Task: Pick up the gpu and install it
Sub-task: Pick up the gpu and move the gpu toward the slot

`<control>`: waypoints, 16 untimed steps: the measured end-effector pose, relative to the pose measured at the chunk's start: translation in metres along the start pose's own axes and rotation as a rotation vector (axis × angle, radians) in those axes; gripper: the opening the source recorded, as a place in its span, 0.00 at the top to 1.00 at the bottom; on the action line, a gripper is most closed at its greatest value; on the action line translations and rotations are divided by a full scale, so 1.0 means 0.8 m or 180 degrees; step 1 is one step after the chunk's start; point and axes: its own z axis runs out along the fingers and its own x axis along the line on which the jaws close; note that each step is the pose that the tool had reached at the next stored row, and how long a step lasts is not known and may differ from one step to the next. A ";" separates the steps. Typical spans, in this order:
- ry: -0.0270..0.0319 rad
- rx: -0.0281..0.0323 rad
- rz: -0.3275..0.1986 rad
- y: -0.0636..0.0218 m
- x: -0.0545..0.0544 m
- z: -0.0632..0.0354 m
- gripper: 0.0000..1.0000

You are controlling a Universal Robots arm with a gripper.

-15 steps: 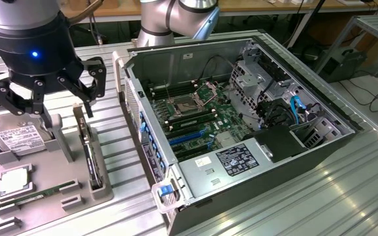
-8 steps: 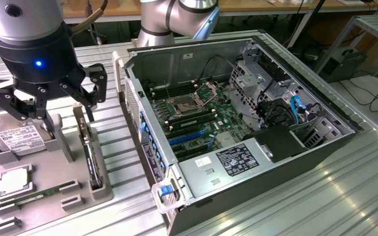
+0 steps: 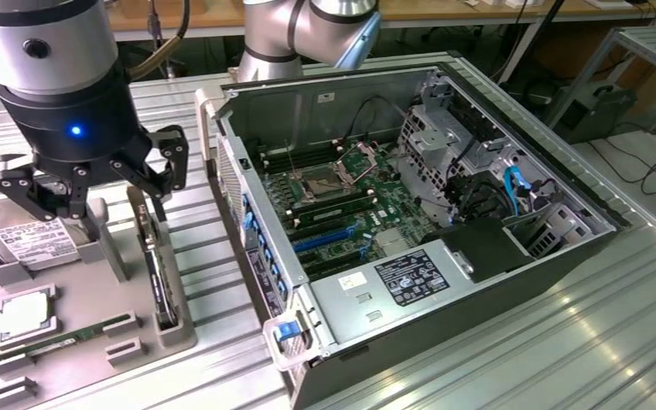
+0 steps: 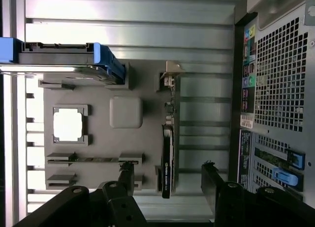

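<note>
The gpu (image 3: pixel 157 273) stands on its edge in a slot of the grey holder tray (image 3: pixel 89 282) at the exterior view's left. It is a thin dark card. In the wrist view the gpu (image 4: pixel 167 153) shows edge-on, with its silvery bracket (image 4: pixel 170 75) at the far end. My gripper (image 3: pixel 117 205) hangs open just above the card and holds nothing. Its two black fingers (image 4: pixel 127 175) stand on either side of the card's near end, and the gripper (image 4: pixel 170 180) does not touch it.
The open computer case (image 3: pixel 419 213) lies to the exterior view's right of the tray, motherboard with blue slots (image 3: pixel 328 235) exposed. Its rear panel (image 4: pixel 275 89) is close beside the gpu. The tray also holds a hard drive (image 3: pixel 20 239), a processor (image 3: pixel 26 312) and a memory stick (image 3: pixel 61 342).
</note>
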 end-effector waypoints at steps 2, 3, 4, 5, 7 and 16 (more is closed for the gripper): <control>-0.0004 0.0000 0.0000 0.000 0.000 0.003 0.34; -0.0006 0.0000 0.0000 0.000 0.000 0.006 0.34; -0.0007 0.0000 0.0000 0.000 0.000 0.008 0.34; -0.0007 0.0000 0.0001 -0.001 0.000 0.012 0.34; -0.0007 0.0000 0.0001 -0.001 0.000 0.016 0.34; -0.0007 0.0000 0.0001 -0.004 0.001 0.038 0.34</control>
